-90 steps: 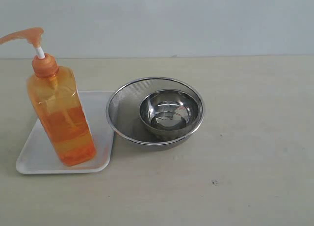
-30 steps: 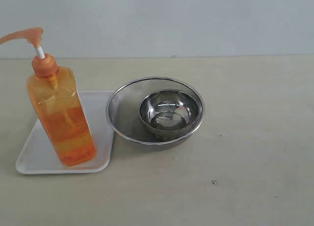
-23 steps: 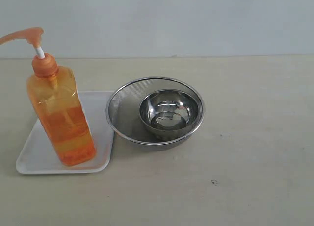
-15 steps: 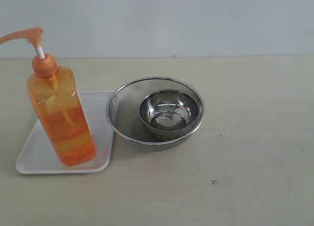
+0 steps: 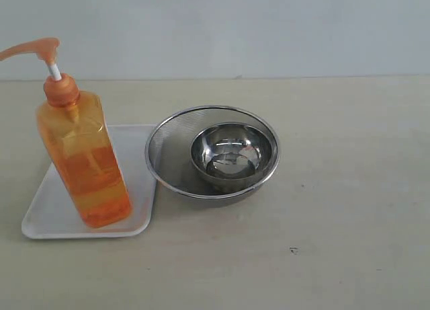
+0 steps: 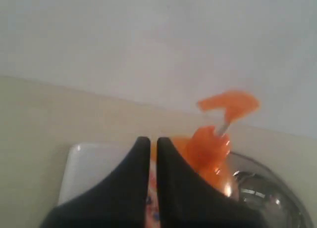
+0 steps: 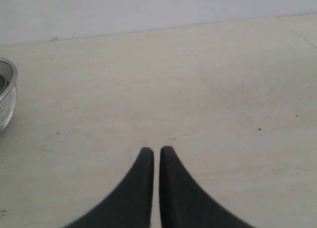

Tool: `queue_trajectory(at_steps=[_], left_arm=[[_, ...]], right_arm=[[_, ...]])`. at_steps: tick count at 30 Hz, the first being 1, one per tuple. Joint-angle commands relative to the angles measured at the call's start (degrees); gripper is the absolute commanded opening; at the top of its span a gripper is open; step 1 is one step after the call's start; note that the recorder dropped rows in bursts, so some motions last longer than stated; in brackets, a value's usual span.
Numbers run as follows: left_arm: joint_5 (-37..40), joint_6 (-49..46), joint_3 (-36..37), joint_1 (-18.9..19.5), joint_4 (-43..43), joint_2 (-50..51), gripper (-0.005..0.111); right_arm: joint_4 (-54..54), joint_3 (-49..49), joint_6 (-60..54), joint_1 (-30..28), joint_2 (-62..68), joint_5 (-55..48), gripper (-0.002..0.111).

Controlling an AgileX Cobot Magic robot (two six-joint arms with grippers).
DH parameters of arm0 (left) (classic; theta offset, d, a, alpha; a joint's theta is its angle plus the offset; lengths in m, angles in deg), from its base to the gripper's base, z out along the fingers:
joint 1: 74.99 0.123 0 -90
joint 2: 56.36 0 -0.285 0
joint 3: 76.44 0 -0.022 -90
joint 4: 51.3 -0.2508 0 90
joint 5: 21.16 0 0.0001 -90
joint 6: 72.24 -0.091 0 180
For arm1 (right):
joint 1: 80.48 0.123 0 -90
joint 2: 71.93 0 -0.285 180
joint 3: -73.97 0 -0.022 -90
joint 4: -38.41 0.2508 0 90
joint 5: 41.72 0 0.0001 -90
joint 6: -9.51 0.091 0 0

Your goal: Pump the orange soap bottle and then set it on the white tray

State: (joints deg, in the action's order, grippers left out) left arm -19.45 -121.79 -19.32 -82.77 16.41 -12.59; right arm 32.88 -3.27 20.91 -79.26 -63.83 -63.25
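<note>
The left gripper (image 6: 153, 139) has its 2 fingers pressed together with nothing between them. The right gripper (image 7: 156, 150) is closed the same way and is also empty. Neither arm shows in the exterior view.

The orange soap bottle (image 5: 84, 162) stands upright on the white tray (image 5: 138, 152), near the tray's front edge. Seen from the left wrist, it rises well beyond that gripper's fingertips and to the right of their line. Its pump head is raised, with the white stem showing. The steel mesh strainer (image 5: 171, 155), with 1 small steel bowl (image 5: 232, 152) inside it, sits just beside the tray, on the far side of the bottle from the left gripper. The right gripper hangs over bare tabletop (image 5: 349, 189), well apart from the bottle, with only the strainer's rim at the edge of its view.

The placing step looks done, since the bottle is on the tray and nothing holds it. Whether it has been pumped cannot be told from these views. If it has not, the left gripper is the nearer one. It would need to rise above the pump head and press straight down, because an off-centre push could tip this tall bottle.
</note>
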Motion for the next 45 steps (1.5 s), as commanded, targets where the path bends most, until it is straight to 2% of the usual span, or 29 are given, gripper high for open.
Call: queue_trajectory(at_steps=[1, 3, 6, 10, 12, 20, 22, 23, 26, 27, 29, 30, 34, 35, 40, 42, 45], left_arm=[[0.03, 2.19, 6.72, -0.29, 0.84, 0.66, 0.005], [1.79, 2.44, 8.78, -0.29, 2.05, 0.66, 0.005], [0.2, 2.33, 9.92, -0.29, 2.05, 0.66, 0.005], [0.51, 1.92, 5.98, -0.29, 1.92, 0.66, 0.005], [-1.71, 2.03, 5.48, -0.29, 1.92, 0.66, 0.005], [-0.39, 1.94, 3.2, -0.29, 1.69, 0.66, 0.005], [2.52, 1.34, -0.36, -0.29, 0.77, 1.86, 0.005], [6.46, 1.84, -3.92, -0.29, -2.65, 3.6, 0.005], [14.35, 9.15, -10.66, -0.29, -11.1, 8.11, 0.005], [17.94, 12.83, -15.06, -0.29, -14.72, 11.22, 0.005], [20.59, 12.94, -18.92, -0.37, -14.86, 14.7, 0.005], [20.14, 12.39, -19.06, -0.92, -14.66, 14.81, 0.005], [7.24, 7.17, -18.65, -4.33, -13.66, 13.34, 0.005], [1.64, 12.24, -19.22, -5.8, -20.79, 13.21, 0.005], [-8.11, 39.67, -19.33, -10.79, -50.81, 13.21, 0.005], [-10.83, 49.16, -19.33, -12.63, -59.48, 13.33, 0.005], [-12.13, 57.98, -18.54, -14.08, -69.11, 13.33, 0.005]], right_arm=[[-0.4, 0.03, 0.22, -0.13, -0.32, 0.4, 0.0], [-0.4, 0.03, 0.22, -0.13, -0.32, 0.4, 0.0], [-0.4, 0.03, 0.22, -0.13, -0.32, 0.4, 0.0], [-0.4, 0.03, 0.22, -0.13, -0.32, 0.4, 0.0], [-0.4, 0.03, 0.22, -0.13, -0.32, 0.4, 0.0], [-0.4, 0.03, 0.22, -0.13, -0.32, 0.4, 0.0], [-0.4, 0.03, 0.22, -0.13, -0.32, 0.4, 0.0], [-0.4, 0.03, 0.22, -0.13, -0.32, 0.4, 0.0], [-0.4, 0.03, 0.22, -0.13, -0.32, 0.4, 0.0], [-0.4, 0.03, 0.22, -0.13, -0.32, 0.4, 0.0], [-0.4, 0.03, 0.22, -0.13, -0.32, 0.4, 0.0], [-0.4, 0.03, 0.22, -0.13, -0.32, 0.4, 0.0], [-0.4, 0.03, 0.22, -0.13, -0.32, 0.43, 0.0], [-0.4, 0.03, 0.22, -0.13, -0.32, 0.43, 0.0], [-0.4, 0.03, 0.22, -0.13, -0.32, 0.43, 0.0], [-0.4, 0.03, 0.22, -0.13, -0.32, 0.43, 0.0], [-0.4, 0.03, 0.22, -0.13, -0.32, 0.43, 0.0]])
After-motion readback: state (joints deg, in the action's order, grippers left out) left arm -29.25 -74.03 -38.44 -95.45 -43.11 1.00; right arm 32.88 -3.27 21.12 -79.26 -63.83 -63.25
